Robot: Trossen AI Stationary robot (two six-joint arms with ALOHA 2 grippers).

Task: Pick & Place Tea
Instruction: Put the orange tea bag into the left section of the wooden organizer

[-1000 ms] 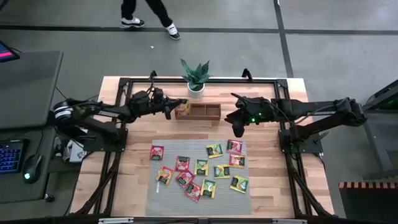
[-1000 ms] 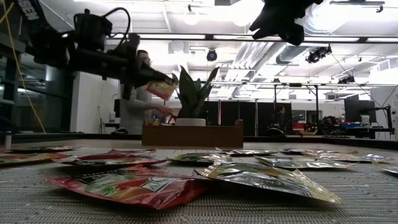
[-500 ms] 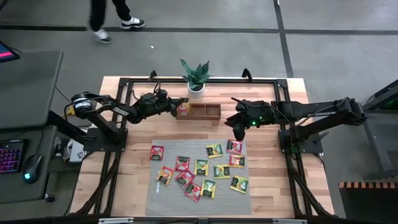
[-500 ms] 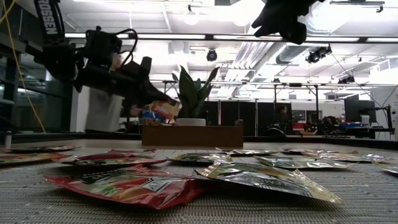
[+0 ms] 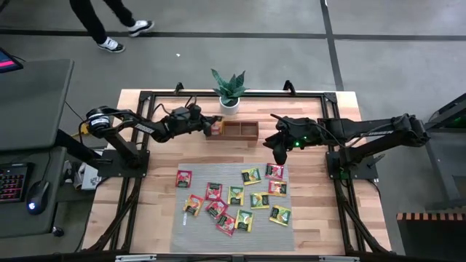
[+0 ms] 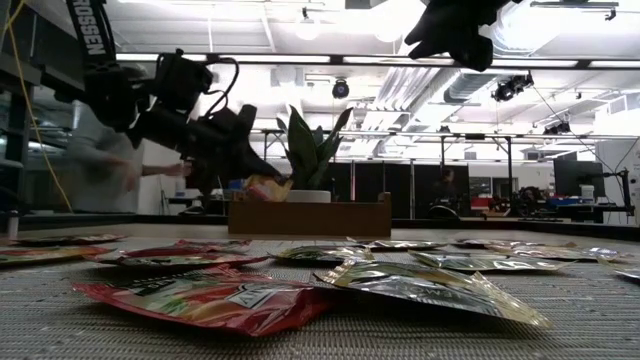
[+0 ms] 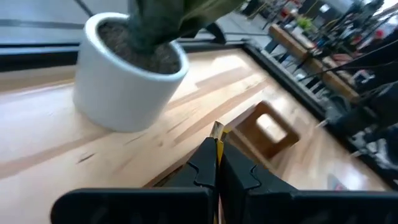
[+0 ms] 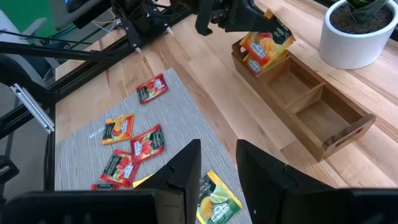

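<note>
My left gripper (image 5: 210,125) is at the left end of the brown three-compartment tray (image 5: 244,137), shut on a yellow-orange tea sachet (image 8: 265,38). The sachet hangs over the tray's left compartment, where another orange sachet (image 8: 251,63) lies. Several red, yellow and green sachets (image 5: 235,195) lie flat on the grey ribbed mat (image 5: 284,233). My right gripper (image 8: 219,167) is open and empty. It hovers high over the mat's far right corner, near a red sachet (image 5: 274,171). My left gripper pinches the sachet between its two fingers by the upper edge (image 7: 217,132). The fingers (image 8: 233,17) come from the table's left, slanting down. The sachet hangs tilted below them, its lower end (image 6: 266,188) at the tray's left compartment. Whether it touches the tray cannot be told.
A white pot (image 5: 229,105) with a green plant stands just beyond the tray's far side, close to my left gripper. The tray's middle and right compartments (image 8: 323,118) show bare wood. A black frame (image 5: 145,98) rims the table. A person (image 5: 102,22) walks on the floor beyond.
My left gripper has moved down and toward the right, to the tray's left compartment, tipping downward. It has carried the sachet from above the tray's rim down to it, still shut on it. The person beyond the table has walked to the left.
</note>
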